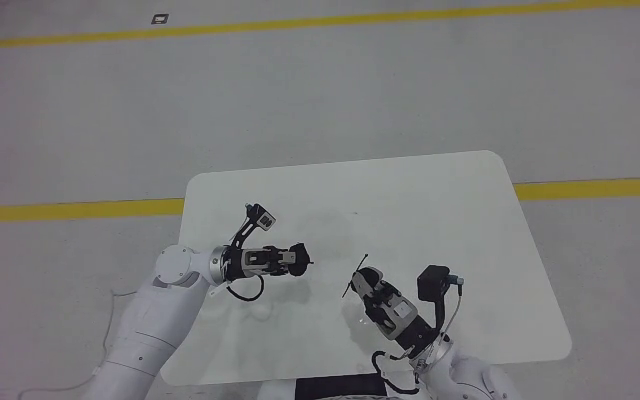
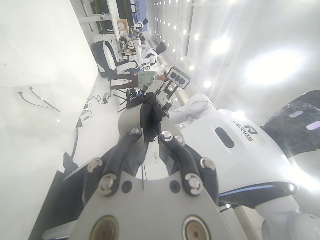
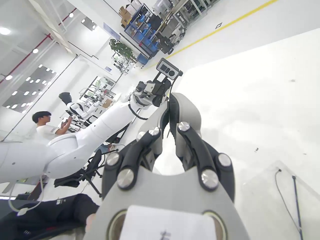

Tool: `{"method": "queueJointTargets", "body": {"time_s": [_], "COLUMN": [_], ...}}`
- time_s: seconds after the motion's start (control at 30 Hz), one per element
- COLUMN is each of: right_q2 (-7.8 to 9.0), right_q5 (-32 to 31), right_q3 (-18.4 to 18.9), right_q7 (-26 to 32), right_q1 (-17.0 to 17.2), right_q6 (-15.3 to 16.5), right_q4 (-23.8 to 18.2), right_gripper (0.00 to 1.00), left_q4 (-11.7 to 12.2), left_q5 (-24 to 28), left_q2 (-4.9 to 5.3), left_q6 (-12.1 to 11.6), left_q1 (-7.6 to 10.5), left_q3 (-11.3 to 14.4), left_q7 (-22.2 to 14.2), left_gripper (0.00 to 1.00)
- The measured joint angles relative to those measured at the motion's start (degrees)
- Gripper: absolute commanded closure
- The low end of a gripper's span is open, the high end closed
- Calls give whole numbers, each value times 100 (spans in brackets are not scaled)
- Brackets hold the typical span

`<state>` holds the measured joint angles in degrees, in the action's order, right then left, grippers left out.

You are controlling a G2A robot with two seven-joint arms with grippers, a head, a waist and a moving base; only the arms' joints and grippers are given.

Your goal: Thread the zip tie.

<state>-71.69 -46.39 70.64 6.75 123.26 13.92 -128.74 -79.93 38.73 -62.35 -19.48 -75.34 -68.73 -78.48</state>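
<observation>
Both arms are loaded and hover over the near part of the tabletop (image 1: 450, 200). Right gripper (image 1: 362, 284) is clamped on the zip tie (image 1: 365, 262), fingers pinched together partway along it, so thin black ends stick out on both sides. In the top view the tie's long axis runs diagonally, near-left to far-right, roughly away from the robot. It looks lifted off the surface. Left gripper (image 1: 303, 259) sits to the left of it and points across toward the right gripper. Its fingers are pressed together on a thin black strand (image 2: 143, 176) that trails back toward its wrist, and a short stub pokes out at its tip in the top view. Can't tell if that strand is the same tie's other end or a separate tie, since no link shows across the gap. Key relation: the grippers face each other, near but apart, and each wrist view has the other gripper just past its own fingertips. The left gripper's pointing axis crosses the tie's axis instead of lining up with it. My read: threading not done yet. Next move needs the tip and head on one line before the gap closes, likely a wrist rotation first. Head slot is too small to make out, so which end feeds is unclear. Risk: a thin tie flexes on contact and misses the slot. Spare zip ties (image 2: 37, 99) lie flat on the tabletop, well apart from both grippers.
</observation>
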Motion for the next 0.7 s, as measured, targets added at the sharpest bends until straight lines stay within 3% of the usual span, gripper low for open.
{"method": "queueJointTargets", "body": {"time_s": [0.43,0.7], "right_q2": [0,0], "right_q5": [0,0], "right_q3": [0,0], "right_q7": [0,0], "right_q1": [0,0], "right_q6": [0,0], "right_q4": [0,0], "right_gripper": [100,100], "left_q4": [-10,-45], "left_q5": [-25,-567], "left_q2": [0,-31], "left_q6": [6,0], "left_q1": [-6,-115], "left_q3": [5,168], "left_q7": [41,1053], "left_gripper": [100,100]}}
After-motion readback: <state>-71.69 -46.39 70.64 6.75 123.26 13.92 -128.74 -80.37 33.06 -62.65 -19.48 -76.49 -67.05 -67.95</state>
